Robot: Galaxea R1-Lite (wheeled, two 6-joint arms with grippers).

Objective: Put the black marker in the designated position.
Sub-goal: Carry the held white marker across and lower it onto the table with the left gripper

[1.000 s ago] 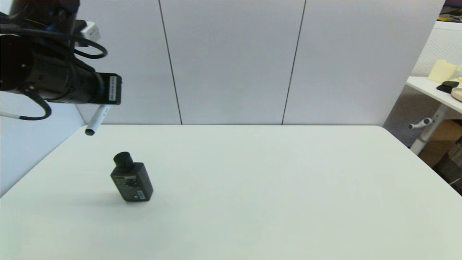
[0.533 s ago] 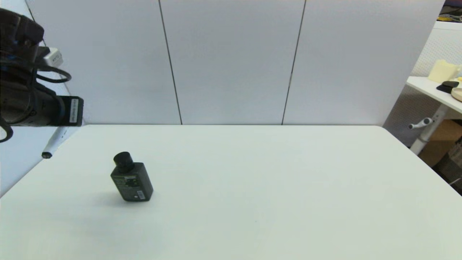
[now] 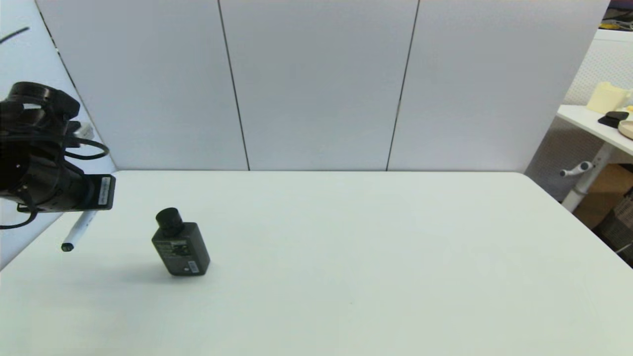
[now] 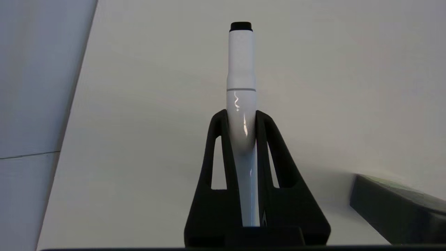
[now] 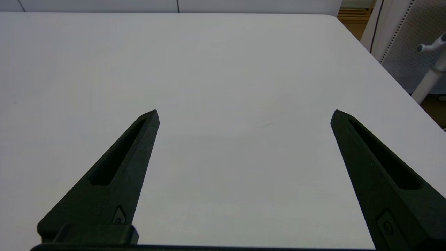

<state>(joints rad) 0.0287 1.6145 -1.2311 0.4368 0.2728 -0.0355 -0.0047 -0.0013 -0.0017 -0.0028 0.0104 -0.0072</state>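
Black marker (image 4: 241,69): glossy white barrel showing thin grey ring, small black end cap. Left gripper (image 4: 241,116) fingers (image 4: 270,139): matte black. Right gripper (image 5: 244,115) fingers (image 5: 139,139): same matte black. Bottle (image 3: 181,248) near table's left edge: dark grey body wearing round black cap, pale label patches on side. Table (image 3: 371,247): plain white, showing no pattern. Wall panels (image 3: 316,84): pale grey, dark vertical seams.

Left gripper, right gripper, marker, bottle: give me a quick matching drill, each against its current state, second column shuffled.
Things:
1. left gripper
2. right gripper
3. black marker
4. dark bottle

States:
A. stands on the table, untouched
B. open, holding nothing
C. shut on the pen's barrel
D. held tilted, black end lowest, at the table's left edge

Pairs: 1-C, 2-B, 3-D, 4-A
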